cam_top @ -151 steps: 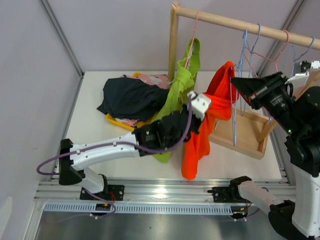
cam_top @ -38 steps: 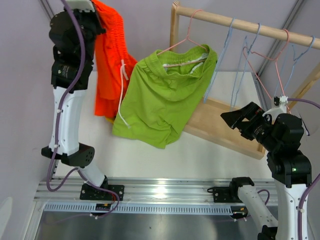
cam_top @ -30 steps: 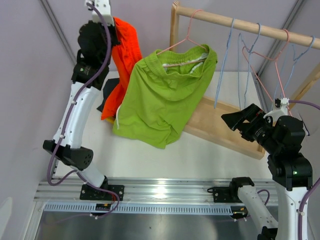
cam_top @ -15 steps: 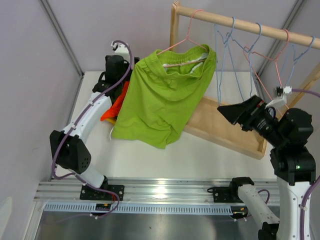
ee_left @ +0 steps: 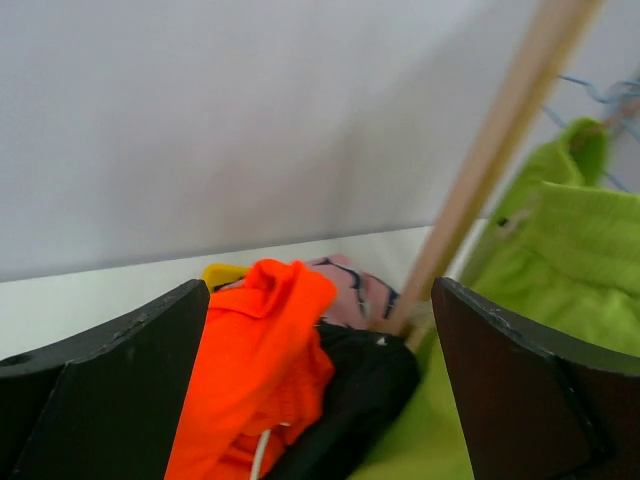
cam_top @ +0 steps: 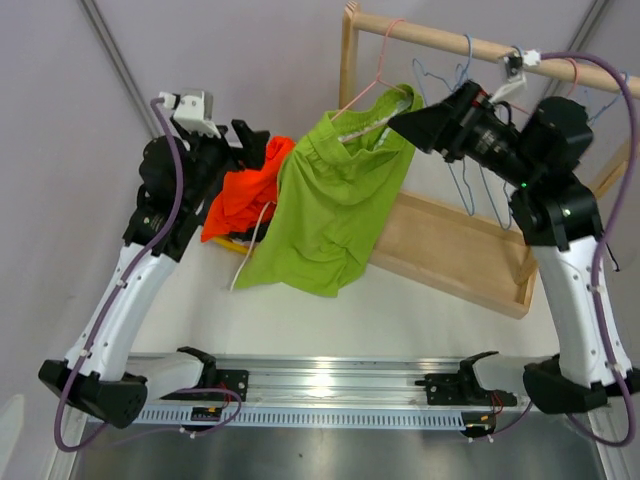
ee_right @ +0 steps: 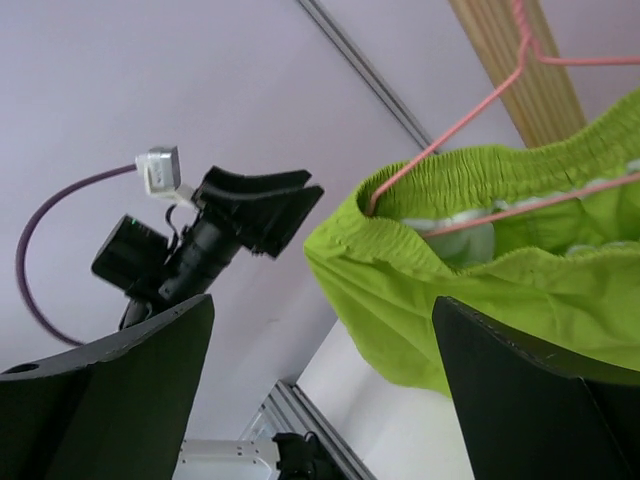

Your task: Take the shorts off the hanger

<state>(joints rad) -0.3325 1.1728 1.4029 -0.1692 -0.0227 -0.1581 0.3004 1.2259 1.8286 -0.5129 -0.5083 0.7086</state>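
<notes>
Top external view shows one garment left to remove: the lime green shorts point(cam_top: 335, 210) hang by the waistband from the pink hanger point(cam_top: 362, 92) on the wooden rail point(cam_top: 440, 42), while the other hangers point(cam_top: 465, 165) on the rail are bare. The orange shorts point(cam_top: 245, 195) lie off the rail in a heap at the far left of the table point(cam_top: 420, 310), together with pink patterned shorts point(ee_left: 345, 298) and dark shorts point(ee_left: 350, 400), as the left wrist view confirms. The left gripper point(cam_top: 255, 145) hovers above this heap, jaws wide and empty. The right gripper point(cam_top: 412, 120) is just beside the green waistband, jaws wide and holding nothing. By this judgement, the task is mostly complete. The number of dark shorts in the heap cannot be determined, because the left arm and green fabric cover part of it. A yellow item point(ee_left: 222, 272) underneath cannot be identified.
</notes>
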